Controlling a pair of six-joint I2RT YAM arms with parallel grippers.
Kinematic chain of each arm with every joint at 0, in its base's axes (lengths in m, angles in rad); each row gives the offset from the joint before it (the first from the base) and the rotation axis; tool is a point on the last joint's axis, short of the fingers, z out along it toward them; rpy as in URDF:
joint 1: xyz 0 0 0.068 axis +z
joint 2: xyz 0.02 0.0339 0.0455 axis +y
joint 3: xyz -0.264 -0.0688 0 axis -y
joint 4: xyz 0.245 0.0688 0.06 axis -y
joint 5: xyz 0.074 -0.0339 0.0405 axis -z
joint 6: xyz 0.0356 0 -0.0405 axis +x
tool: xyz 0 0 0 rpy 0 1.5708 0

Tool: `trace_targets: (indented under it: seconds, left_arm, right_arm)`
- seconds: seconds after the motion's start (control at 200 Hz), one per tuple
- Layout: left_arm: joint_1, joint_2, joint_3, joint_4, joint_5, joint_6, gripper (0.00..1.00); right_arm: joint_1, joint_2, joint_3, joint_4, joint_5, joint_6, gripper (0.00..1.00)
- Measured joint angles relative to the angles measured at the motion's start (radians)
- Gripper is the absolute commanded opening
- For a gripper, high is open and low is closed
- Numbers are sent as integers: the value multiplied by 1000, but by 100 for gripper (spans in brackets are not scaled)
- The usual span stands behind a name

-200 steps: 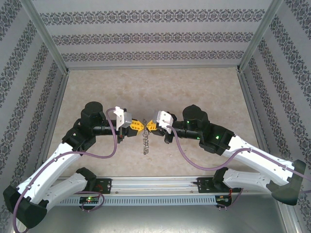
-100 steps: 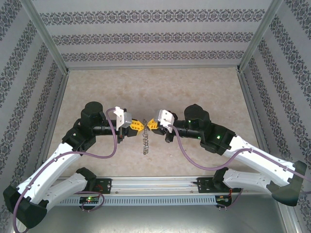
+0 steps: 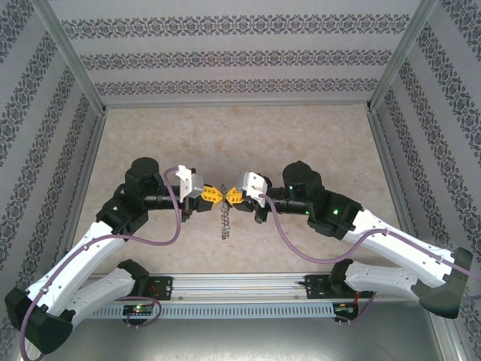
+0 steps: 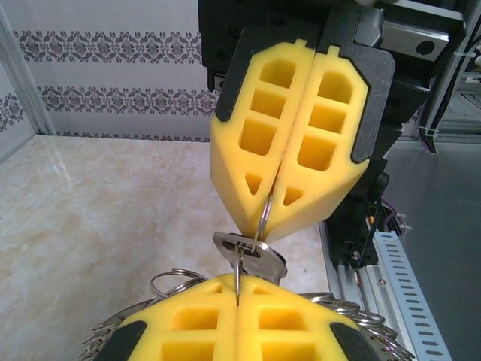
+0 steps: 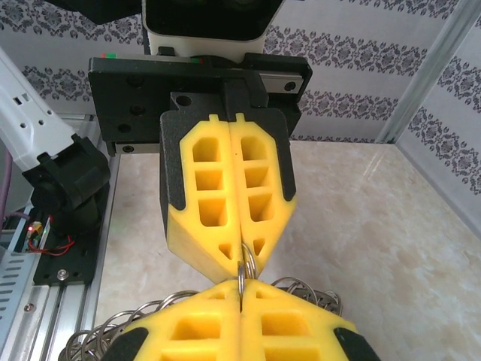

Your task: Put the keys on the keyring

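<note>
Left gripper [image 3: 213, 195] sits left of centre over the table [image 3: 316, 143], nearer the near edge than the far one, in the same spot as a second ago. Its yellow fingers [image 4: 188, 323] are pressed flat together on a thin sliver of metal seen edge-on; whether that is a key blade or a ring wire I cannot tell. The keys [image 3: 223, 222] hang just below where the two grippers meet tip to tip, a short jagged silver-grey string dangling toward the near edge; whether the bottom touches the table cannot be told. In the wrist views the bunch reads as many thin wire loops and toothed blades fanned out under the fingers, with one flat key head [image 4: 248, 252] sitting right at the pinch. Right gripper [image 3: 234, 196] is clamped shut on the keyring [image 4: 264, 214], the loop coming out of its seam. Its arm has crept slightly leftward over the last second and the string hangs where it was. Judgement: a fine alignment nudge, both grips kept, threading under way and not finished.
</note>
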State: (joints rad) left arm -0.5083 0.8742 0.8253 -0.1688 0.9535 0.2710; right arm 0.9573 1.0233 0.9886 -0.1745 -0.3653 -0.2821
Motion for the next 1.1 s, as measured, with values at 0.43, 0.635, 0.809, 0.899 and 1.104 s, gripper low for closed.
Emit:
trace_targets:
  seconds: [0.43, 0.635, 0.809, 0.899, 1.104]
  left_arm:
    - [0, 0, 0, 0, -5, 3, 0]
    - [0, -2, 0, 0, -5, 3, 0]
    - [0, -5, 0, 0, -5, 3, 0]
    - [0, -5, 0, 0, -5, 3, 0]
    - [0, -6, 0, 0, -5, 3, 0]
  right_arm:
    - [0, -9, 0, 1, 20, 0, 0]
    - [0, -10, 0, 3, 21, 0, 0]
    - [0, -10, 0, 4, 21, 0, 0]
    - [0, -10, 0, 5, 21, 0, 0]
    - [0, -4, 0, 8, 21, 0, 0]
